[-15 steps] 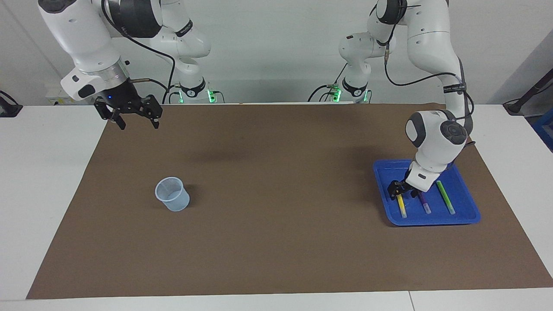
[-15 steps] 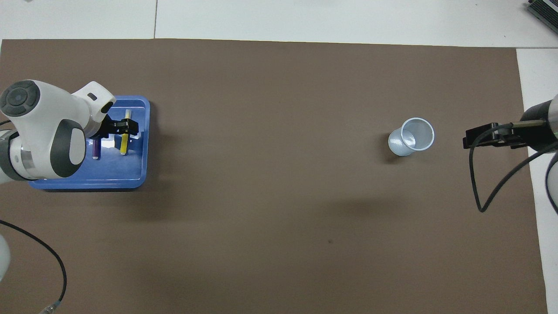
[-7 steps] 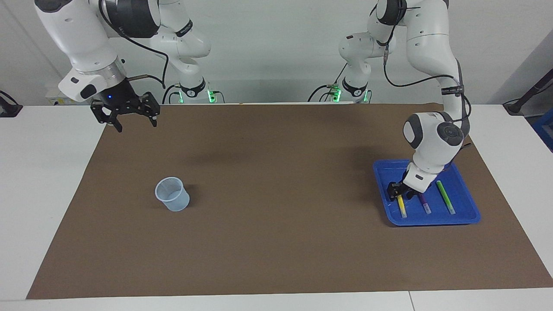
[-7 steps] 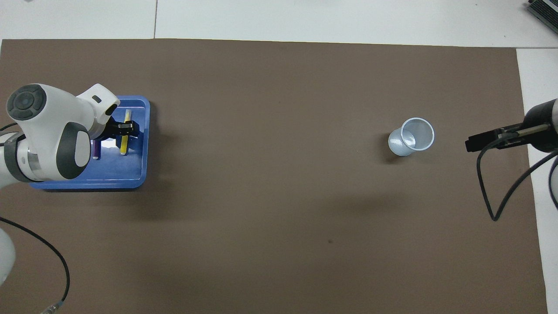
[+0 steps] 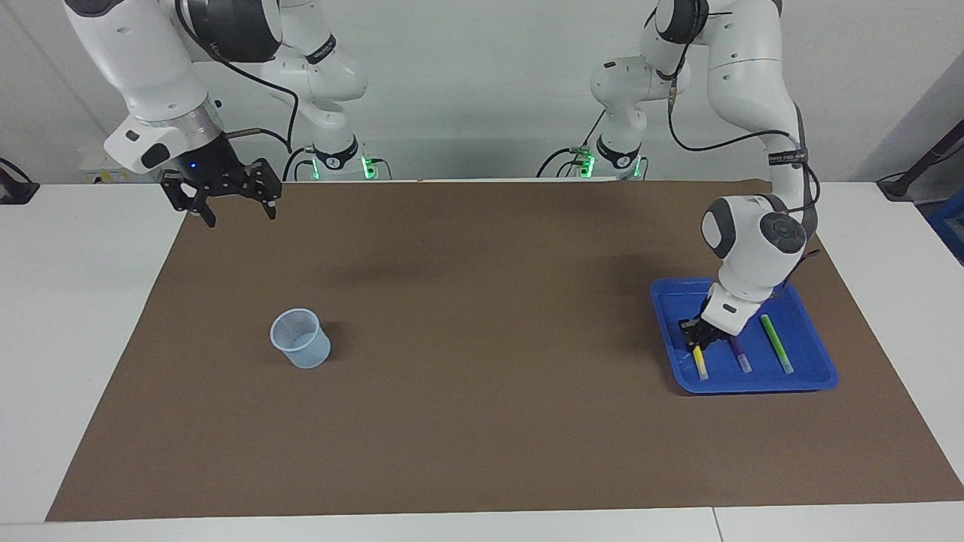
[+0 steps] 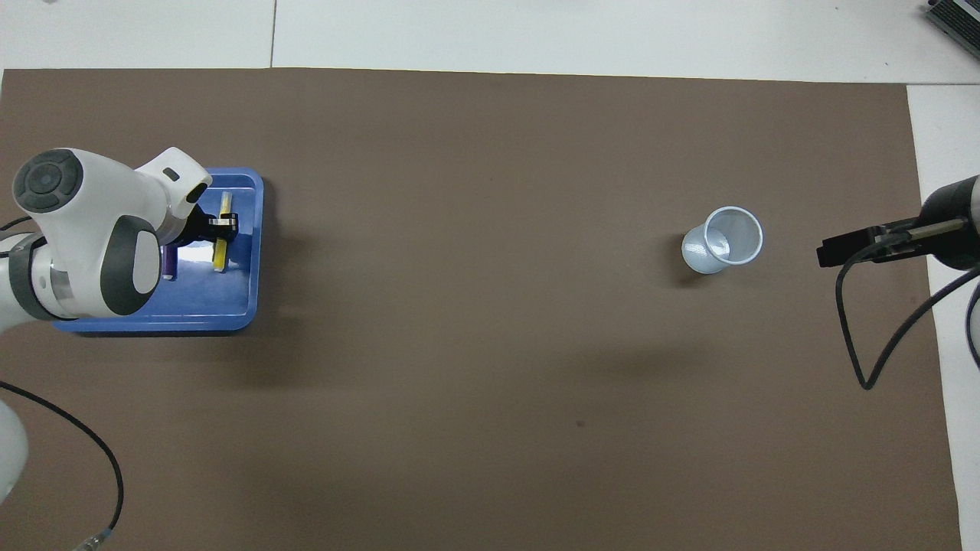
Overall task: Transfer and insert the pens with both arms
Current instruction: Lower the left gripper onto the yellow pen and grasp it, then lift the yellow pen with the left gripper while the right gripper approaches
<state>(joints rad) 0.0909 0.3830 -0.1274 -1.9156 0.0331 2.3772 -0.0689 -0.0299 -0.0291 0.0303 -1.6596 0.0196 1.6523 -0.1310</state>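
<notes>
Since a second ago the left gripper (image 5: 694,337) has drawn its fingers in from a wide spread, and they now pinch the middle part of the yellow pen (image 5: 700,363); its forearm has also shifted slightly toward the robots. The pen itself lies where it lay, flat in the blue tray (image 5: 817,380), its pale cap end pointing away from the gripper and away from the robots. The right gripper (image 5: 235,214) has moved only a little near its corner of the brown mat (image 5: 482,421); its fingers are as widely spread as before and carry nothing

The left arm arches down from its base, the elbow high, the forearm bent steeply so that the wrist leans over the tray and the gripper meets the pen from above. Just beside the gripper, toward the left arm's end of the table, lies the purple pen (image 5: 739,354), partly hidden under the wrist in the overhead view; next after it lies the green pen (image 5: 776,344), parallel to the others, all three apart from one another in the tray

The right arm waits, wrist tilted, its gripper hanging in the air over the mat's edge at the right arm's end. The clear cup (image 5: 300,339) stands upright on the mat, well apart from both grippers, lower in the facing view than the right gripper
</notes>
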